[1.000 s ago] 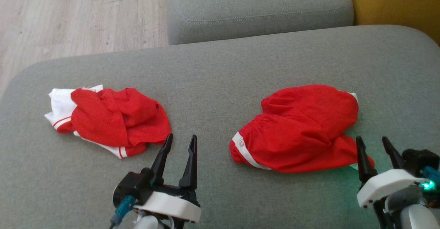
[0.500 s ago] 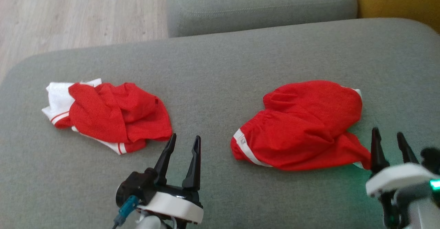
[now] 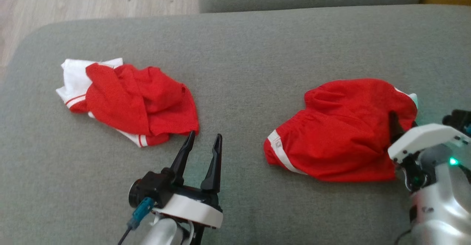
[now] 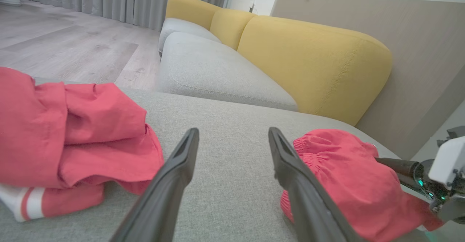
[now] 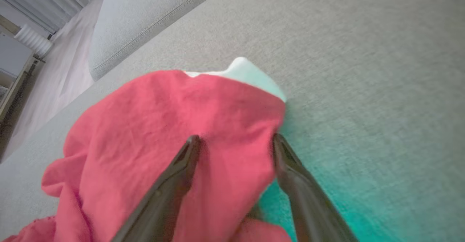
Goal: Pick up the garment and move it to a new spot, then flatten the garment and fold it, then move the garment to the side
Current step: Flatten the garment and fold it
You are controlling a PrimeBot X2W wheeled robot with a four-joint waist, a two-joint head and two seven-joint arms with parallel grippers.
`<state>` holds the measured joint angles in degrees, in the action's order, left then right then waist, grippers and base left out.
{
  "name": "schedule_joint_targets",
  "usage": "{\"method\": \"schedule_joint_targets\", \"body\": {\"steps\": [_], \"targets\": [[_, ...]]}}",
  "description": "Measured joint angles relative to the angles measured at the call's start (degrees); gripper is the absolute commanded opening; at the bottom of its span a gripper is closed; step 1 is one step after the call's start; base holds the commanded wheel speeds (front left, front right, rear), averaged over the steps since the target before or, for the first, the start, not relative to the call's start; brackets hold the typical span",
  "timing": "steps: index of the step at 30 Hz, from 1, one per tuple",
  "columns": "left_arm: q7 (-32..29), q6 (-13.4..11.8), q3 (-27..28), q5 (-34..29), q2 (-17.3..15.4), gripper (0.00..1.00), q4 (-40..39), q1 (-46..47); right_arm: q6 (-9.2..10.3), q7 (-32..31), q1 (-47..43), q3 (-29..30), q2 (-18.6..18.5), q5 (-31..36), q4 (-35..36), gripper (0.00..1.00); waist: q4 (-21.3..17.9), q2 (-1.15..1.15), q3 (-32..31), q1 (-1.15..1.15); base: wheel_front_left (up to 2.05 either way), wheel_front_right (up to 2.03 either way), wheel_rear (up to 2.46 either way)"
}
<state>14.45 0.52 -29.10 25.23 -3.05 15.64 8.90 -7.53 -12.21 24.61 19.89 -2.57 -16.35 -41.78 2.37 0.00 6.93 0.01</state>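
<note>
I'm on the pick-up: my right tool point(image 5: 234, 140), spread, straddles the red garment point(image 3: 338, 134) edge and must pinch next; left tool point(image 3: 205, 136) spread, idle.

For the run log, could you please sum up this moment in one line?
phase: pre-grasp | right gripper: open, astride red shorts | left gripper: open, holding nothing | other red garment: lying on sofa

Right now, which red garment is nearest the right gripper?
The red garment on the robot's right, with the gathered waistband; the open right gripper is over its edge.
</note>
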Motion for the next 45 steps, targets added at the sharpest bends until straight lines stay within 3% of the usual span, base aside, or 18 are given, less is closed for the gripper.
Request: {"method": "schedule_joint_targets", "body": {"steps": [1,2,18,24,25,26,29,36,41,45], "targets": [[0.0,0.0,-0.2,0.0,0.0,1.0,0.0,0.2,0.0,-0.4,0.9,0.1,0.0,0.3,-1.0,0.7,0.3,0.0,0.3,0.0,0.0,0.0,0.0],[0.0,0.0,-0.4,0.0,0.0,1.0,0.0,0.4,0.0,-0.5,1.7,0.2,0.0,0.3,-1.9,0.0,0.6,0.0,0.6,0.0,0.0,0.0,0.0],[0.0,-0.5,-1.0,1.0,0.0,1.0,0.0,0.8,0.0,2.7,13.7,-10.3,-4.4,-0.2,-1.2,0.0,4.0,0.0,0.6,-0.01,0.0,0.0,0.0],[0.0,-0.5,-1.5,1.6,0.0,1.0,-0.2,1.5,0.0,3.8,19.5,-12.8,-6.6,2.5,-5.0,0.0,6.4,0.0,1.3,-0.01,0.0,0.0,0.0],[0.0,-0.6,-1.5,1.6,0.0,1.0,-0.4,1.6,0.0,4.3,20.3,-13.5,-7.0,3.0,-6.0,0.22,6.7,0.0,1.6,-0.01,0.0,0.0,0.0],[0.0,-0.6,-1.5,1.6,0.0,1.0,-0.5,1.6,0.0,4.5,21.0,-14.4,-7.5,4.2,-7.1,1.0,6.9,0.0,1.8,-0.01,0.0,0.0,0.0],[0.0,-1.1,-1.5,1.9,0.0,1.0,-0.7,1.7,0.0,6.4,22.5,-17.1,-9.5,8.0,-9.7,1.0,7.1,0.0,2.5,0.0,0.0,0.0,0.0],[0.0,-1.3,-0.6,2.0,0.0,1.0,-1.3,2.6,0.0,12.8,23.6,-18.1,-11.3,7.8,-10.8,1.0,4.8,0.0,2.1,0.0,0.0,0.0,0.0],[0.0,-1.3,1.3,2.0,0.1,1.0,-1.8,2.8,0.0,20.6,20.9,-18.1,-12.6,7.9,-7.4,1.0,1.6,0.0,0.7,-0.01,0.0,0.0,0.0],[0.0,-1.3,2.3,1.9,0.1,1.0,-2.1,2.6,0.0,23.8,13.3,-17.3,-11.2,7.4,-2.8,1.0,-1.2,0.0,-0.8,-0.01,0.0,0.0,0.0]]}}
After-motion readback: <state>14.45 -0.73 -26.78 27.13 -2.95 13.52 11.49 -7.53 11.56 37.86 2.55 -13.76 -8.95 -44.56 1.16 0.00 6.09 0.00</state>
